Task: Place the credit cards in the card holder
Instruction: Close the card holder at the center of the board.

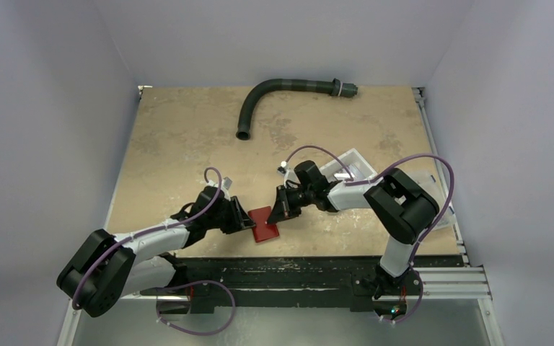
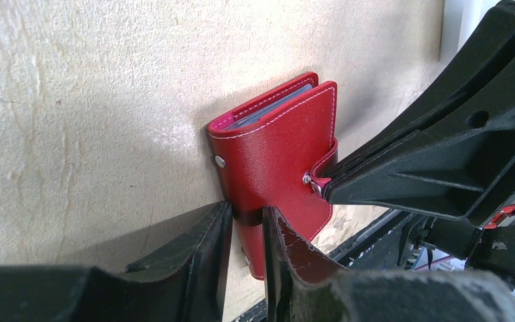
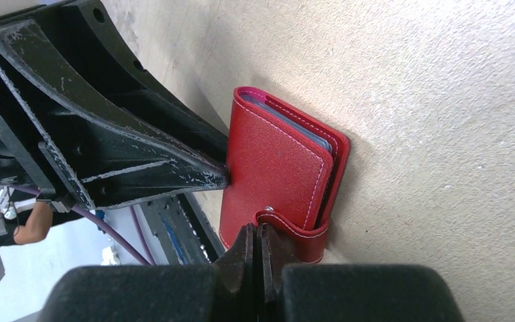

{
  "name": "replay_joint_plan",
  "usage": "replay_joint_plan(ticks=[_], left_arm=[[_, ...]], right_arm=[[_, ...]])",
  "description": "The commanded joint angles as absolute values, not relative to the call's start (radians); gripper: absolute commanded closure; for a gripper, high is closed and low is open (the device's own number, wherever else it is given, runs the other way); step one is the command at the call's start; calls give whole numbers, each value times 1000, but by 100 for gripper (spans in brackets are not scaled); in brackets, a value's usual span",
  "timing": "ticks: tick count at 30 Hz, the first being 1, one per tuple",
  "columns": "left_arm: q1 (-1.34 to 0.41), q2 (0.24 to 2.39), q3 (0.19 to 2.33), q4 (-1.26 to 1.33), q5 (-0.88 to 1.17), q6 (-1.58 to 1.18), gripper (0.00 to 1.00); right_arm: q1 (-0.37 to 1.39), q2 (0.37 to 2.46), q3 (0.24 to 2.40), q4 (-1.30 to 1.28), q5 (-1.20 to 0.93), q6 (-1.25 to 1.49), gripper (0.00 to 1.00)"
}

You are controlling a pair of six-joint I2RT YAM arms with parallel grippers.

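Observation:
The dark-red card holder (image 1: 265,223) lies folded near the table's front edge, between the two grippers. My left gripper (image 1: 243,218) is part open around its left edge; in the left wrist view the fingers (image 2: 248,225) stand apart at the spine of the card holder (image 2: 275,161). My right gripper (image 1: 281,210) is shut on the snap tab (image 3: 288,231) of the card holder (image 3: 275,168), its fingertips (image 3: 258,235) pressed together. Grey edges (image 3: 295,124) show between the covers; I cannot tell whether they are credit cards or sleeves. No loose credit cards are in view.
A white bin (image 1: 353,164) stands behind the right arm. A dark curved hose (image 1: 274,90) lies at the back of the table. The table's front edge and the black rail (image 1: 296,270) are just below the card holder.

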State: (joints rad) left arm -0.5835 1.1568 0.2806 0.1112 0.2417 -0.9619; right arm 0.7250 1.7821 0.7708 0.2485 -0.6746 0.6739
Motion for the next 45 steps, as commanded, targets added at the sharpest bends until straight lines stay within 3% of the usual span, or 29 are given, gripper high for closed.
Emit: replay_joint_plan(ticks=[1,31,45], left_arm=[[-584,1139,269,142,247,-972,74],[-585,1149,264,168,257,-974,74],[-585,1196,261,217,267,-975,77]], right_arm=[[722,1787,790,216,-597,690,100],[712,1818,720,329,-522,844,100],[764,1824,874,7,-460,572,100]])
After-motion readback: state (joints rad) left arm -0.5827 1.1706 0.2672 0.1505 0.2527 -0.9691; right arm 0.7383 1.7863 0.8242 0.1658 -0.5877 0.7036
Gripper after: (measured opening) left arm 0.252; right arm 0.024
